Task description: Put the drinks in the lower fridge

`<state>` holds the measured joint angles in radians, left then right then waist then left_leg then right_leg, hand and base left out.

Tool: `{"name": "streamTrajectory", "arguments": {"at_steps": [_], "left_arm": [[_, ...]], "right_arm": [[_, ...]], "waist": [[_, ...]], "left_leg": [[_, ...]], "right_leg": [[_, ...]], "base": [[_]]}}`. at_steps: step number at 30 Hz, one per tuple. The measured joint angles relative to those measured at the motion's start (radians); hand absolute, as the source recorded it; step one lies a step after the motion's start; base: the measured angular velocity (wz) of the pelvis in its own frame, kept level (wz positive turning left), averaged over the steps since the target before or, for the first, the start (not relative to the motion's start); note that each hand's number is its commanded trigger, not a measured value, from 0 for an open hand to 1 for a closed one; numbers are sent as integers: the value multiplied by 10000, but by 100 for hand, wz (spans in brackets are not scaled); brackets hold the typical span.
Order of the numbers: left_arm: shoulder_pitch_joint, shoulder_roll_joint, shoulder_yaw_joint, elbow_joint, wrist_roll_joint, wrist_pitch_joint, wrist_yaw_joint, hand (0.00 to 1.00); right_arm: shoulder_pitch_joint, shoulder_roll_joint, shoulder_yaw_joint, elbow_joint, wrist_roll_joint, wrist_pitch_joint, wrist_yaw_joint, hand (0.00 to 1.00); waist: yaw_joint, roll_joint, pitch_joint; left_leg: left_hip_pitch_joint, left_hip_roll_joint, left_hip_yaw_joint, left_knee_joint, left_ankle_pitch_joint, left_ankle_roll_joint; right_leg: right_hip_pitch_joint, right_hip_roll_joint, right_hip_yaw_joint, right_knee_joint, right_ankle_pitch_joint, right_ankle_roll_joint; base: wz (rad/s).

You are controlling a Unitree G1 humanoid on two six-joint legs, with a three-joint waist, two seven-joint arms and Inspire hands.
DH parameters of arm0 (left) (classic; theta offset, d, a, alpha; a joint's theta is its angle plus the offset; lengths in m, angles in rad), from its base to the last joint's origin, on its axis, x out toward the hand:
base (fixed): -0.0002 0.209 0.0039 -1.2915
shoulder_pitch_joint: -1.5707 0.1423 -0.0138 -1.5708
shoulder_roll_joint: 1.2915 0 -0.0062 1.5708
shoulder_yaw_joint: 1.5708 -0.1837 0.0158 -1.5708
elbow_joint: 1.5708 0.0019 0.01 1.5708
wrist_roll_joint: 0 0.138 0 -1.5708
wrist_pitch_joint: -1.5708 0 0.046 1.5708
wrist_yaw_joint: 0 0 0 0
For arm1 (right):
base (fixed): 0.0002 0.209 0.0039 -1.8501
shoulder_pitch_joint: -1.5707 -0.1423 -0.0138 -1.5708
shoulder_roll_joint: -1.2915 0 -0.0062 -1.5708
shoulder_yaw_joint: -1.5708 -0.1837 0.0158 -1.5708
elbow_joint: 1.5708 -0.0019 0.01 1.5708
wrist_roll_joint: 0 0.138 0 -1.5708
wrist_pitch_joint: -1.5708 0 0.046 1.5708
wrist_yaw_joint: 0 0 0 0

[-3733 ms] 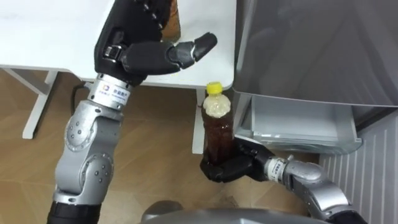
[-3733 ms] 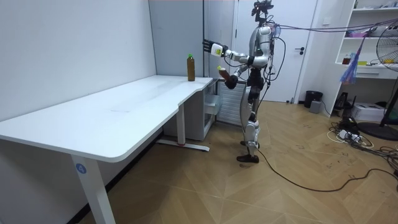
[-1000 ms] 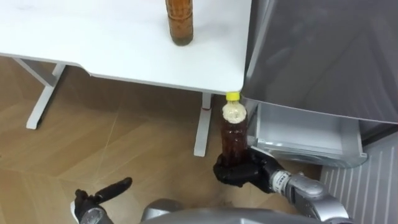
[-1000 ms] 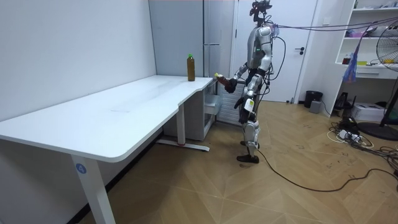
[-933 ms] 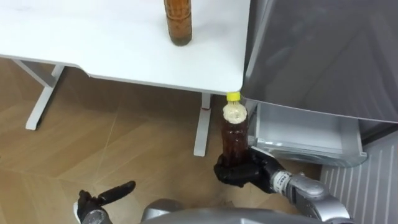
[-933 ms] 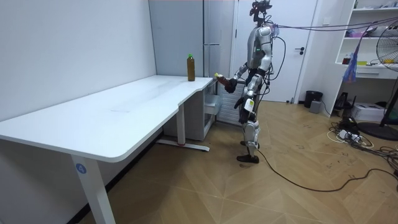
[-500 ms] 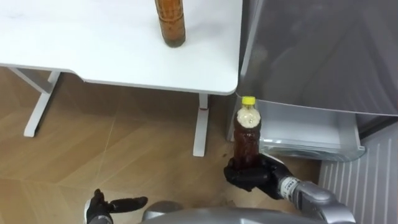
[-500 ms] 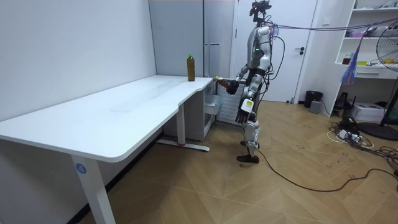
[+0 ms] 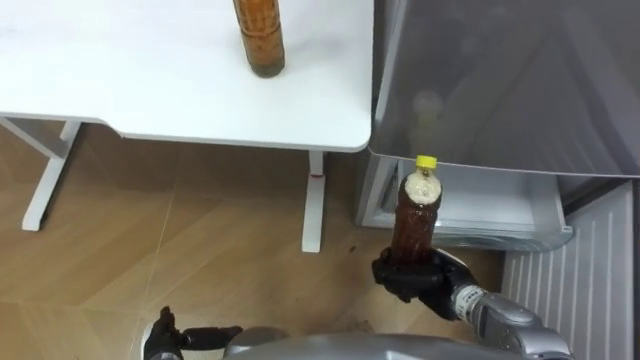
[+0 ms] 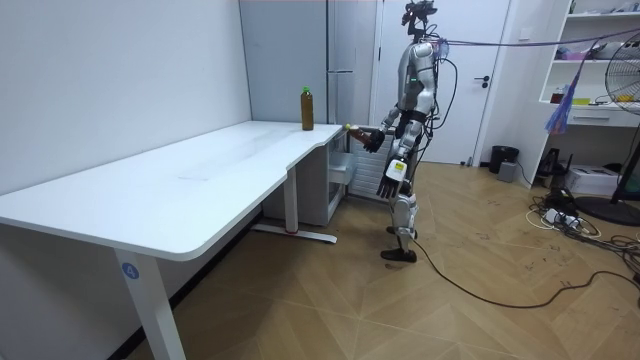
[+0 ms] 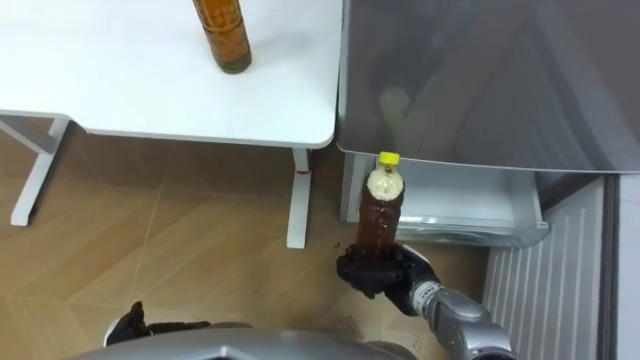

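Left eye view has my right hand [image 9: 418, 282] low and close to the body. Its fingers are curled tight round the base of a clear plastic bottle of brown tea with a yellow cap [image 9: 411, 228]. The bottle stands nearly upright above the hand, clear of every surface. Just beyond it, past the fingertips, is the white open lower compartment [image 9: 490, 205] of the tall grey fridge [image 9: 500, 70].

I judge the bottle full, so fairly heavy for its size. Its wall looks smooth, stiff enough not to crumple but slippery. Held this low it is top-heavy and could tip out of the grip when I reach forward. A hold round the middle of the body would be steadier, and I would keep it vertical on the way in.

Well ahead and to the left of that hand, a second bottle of the same brown tea [image 9: 258, 40] stands on the white desk-like table [image 9: 130, 90]. My left hand [image 9: 190, 337] hangs far to the left, fingers loosely straight and holding nothing.
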<state>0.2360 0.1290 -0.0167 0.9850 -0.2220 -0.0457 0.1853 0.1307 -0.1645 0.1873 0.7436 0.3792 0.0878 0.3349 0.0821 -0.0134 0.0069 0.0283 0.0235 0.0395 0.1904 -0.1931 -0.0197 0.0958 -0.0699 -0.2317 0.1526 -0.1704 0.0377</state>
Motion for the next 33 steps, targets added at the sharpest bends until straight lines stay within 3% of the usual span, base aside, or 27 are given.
{"name": "streamTrajectory", "arguments": {"at_steps": [10, 17, 27, 33], "left_arm": [[-46, -33, 36, 171, 423, -48, -21, 0], [-96, -40, 128, 392, 697, -49, -30, 0], [57, -45, 130, 381, 763, -40, 90, 0], [114, -47, 138, 382, 765, -39, 102, 0]], "right_arm": [[-118, 73, -232, 666, 1096, -88, -559, 100], [-151, 120, -587, 667, 3037, -255, -1200, 100], [-338, 186, -933, 1019, 5914, -438, -1743, 100], [-334, 208, -938, 1175, 6890, -447, -1976, 100]], "waist": [[9, 25, 34], [5, 208, 125], [20, 273, 91], [43, 302, 72]], "left_leg": [[18, 0, 3, -18, 0, 0], [-6, 0, 12, -29, 0, 0], [44, 0, 15, -71, 3, 2], [119, 0, 23, -64, 4, 2]], "right_leg": [[5, 12, 82, -13, 0, 0], [-35, 13, 89, -16, 0, 0], [-72, 15, 92, -22, -1, 2], [-11, 15, 108, -20, -1, 2]], "base": [[0], [0], [0], [-1]]}}
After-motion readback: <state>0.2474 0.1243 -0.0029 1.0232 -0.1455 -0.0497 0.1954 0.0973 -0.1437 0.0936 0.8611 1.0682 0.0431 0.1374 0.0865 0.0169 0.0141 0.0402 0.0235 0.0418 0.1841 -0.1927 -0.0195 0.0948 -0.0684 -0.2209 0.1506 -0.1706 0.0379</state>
